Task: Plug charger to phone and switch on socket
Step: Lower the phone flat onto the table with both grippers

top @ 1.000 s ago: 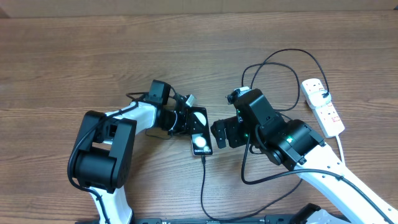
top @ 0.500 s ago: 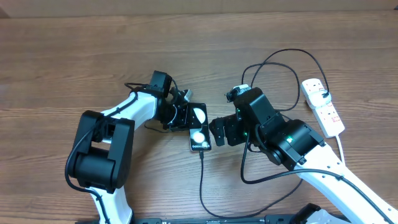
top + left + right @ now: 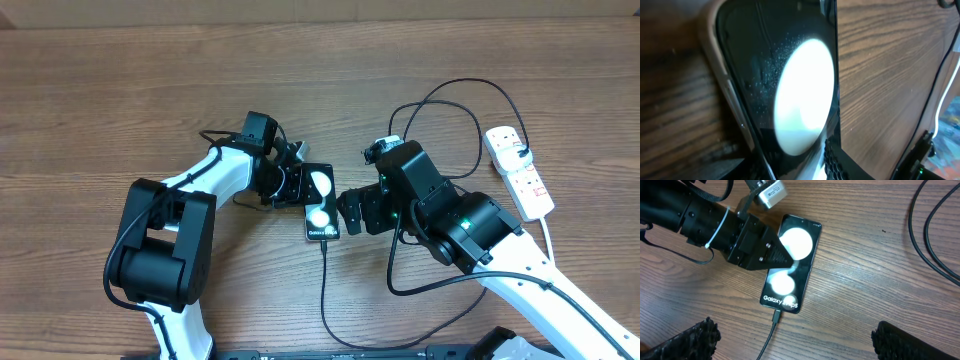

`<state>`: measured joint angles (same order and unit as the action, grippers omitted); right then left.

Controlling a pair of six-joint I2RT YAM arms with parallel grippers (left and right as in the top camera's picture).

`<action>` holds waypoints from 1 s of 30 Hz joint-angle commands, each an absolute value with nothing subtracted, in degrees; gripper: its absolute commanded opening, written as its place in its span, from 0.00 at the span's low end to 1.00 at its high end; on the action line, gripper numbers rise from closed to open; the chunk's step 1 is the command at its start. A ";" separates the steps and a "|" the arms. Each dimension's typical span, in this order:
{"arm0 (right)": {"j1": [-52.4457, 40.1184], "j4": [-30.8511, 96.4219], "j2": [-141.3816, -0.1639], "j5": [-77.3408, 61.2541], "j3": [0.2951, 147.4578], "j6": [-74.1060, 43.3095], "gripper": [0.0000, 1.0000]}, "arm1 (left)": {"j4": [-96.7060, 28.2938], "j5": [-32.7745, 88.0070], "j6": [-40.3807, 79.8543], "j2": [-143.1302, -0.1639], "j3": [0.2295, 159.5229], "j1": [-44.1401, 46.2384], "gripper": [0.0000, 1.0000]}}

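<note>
The phone (image 3: 322, 222) lies at mid-table with a glossy black face, two white glares and white lettering; it also shows in the right wrist view (image 3: 796, 262). My left gripper (image 3: 298, 188) is part open at its upper left part, and the phone fills the left wrist view (image 3: 790, 90) between the fingers (image 3: 790, 167). The charger (image 3: 324, 290) is a thin black cable, and its plug tip (image 3: 776, 316) sits in the phone's bottom end. My right gripper (image 3: 348, 212) is open and empty, just right of the phone, with its fingers spread wide in the right wrist view (image 3: 800, 342). The socket (image 3: 520, 170) lies at the far right.
The black cable (image 3: 470, 85) loops widely behind the right arm and back under it (image 3: 430, 290). The socket's white cord (image 3: 548, 235) runs toward the front edge. A bright-coloured object (image 3: 947, 120) shows at the right edge of the left wrist view.
The left gripper has shifted the phone slightly up and to the left, with the cable still attached. The right arm has barely moved.
</note>
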<state>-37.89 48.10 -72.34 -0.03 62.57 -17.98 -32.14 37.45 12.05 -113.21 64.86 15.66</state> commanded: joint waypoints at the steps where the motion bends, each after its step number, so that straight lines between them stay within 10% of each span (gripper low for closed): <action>1: -37.76 47.94 -72.18 -0.36 63.29 -17.98 1.00 | -31.46 29.80 12.27 -113.95 64.64 15.77 0.39; 30: -37.76 48.34 -72.18 -0.36 63.29 -17.96 1.00 | -31.68 29.39 7.75 -113.93 65.17 15.75 0.42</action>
<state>-37.89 48.56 -72.34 -0.05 62.57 -17.98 -31.59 36.36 10.33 -112.88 65.01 15.75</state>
